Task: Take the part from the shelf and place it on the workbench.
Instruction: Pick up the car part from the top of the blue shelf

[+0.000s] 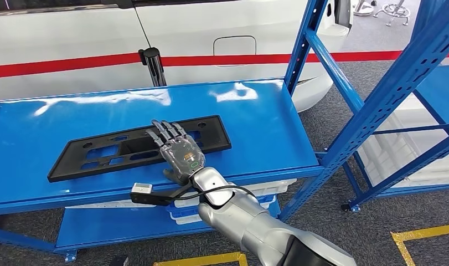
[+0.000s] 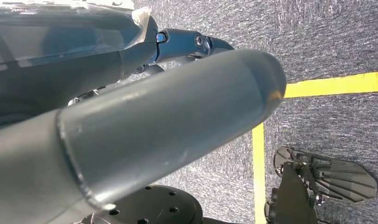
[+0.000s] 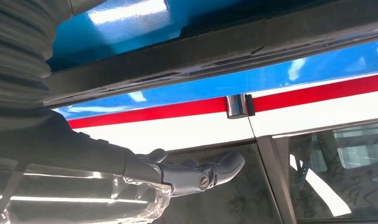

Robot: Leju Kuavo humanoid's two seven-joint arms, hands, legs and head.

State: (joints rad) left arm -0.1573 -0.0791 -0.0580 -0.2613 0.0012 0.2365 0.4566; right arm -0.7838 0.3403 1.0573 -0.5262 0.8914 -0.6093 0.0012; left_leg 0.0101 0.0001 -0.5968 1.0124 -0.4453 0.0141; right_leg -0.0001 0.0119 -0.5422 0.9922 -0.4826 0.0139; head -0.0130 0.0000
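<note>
The black plastic licence-plate bracket [image 1: 139,147] lies flat on the blue shelf [image 1: 255,111], running left to right near its front edge. It looks light, stiff and thin, best gripped along a long edge. The right hand [image 1: 177,149] hovers above its right half, fingers extended, grasping nothing.

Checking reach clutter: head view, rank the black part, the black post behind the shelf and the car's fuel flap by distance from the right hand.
1. black part, under the right hand fingers
2. black post, behind the shelf
3. fuel flap, farther back right
</note>
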